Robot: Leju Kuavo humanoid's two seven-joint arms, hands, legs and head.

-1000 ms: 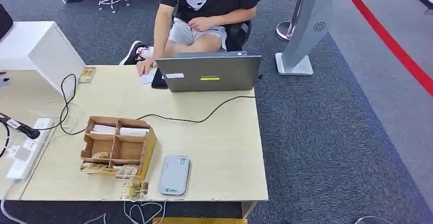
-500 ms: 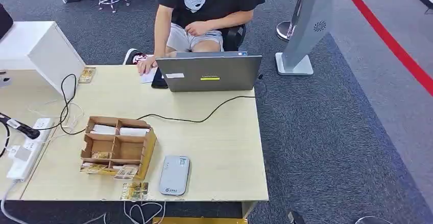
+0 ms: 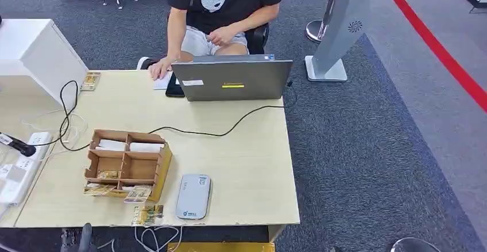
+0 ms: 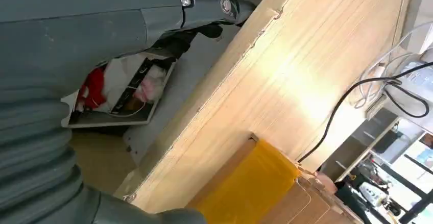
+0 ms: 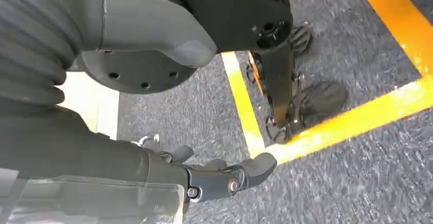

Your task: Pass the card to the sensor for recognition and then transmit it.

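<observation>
A small gold-patterned card [image 3: 148, 214] lies flat at the near edge of the pale wooden desk [image 3: 247, 166], long axis along that edge, just left of the grey rounded card sensor [image 3: 193, 196]. Left hand [image 4: 66, 55]: cannot tell whether clenched. Right hand: not clenched.

A light wooden table [image 3: 252, 166] is seen from above. A partitioned cardboard box [image 3: 127, 165] sits at seven o'clock, a grey card sensor [image 3: 193, 197] just beside it at six o'clock, and a card [image 3: 147, 214] at the near edge. At twelve o'clock, a grey laptop [image 3: 232, 80] is faced by a seated person [image 3: 221, 5].
</observation>
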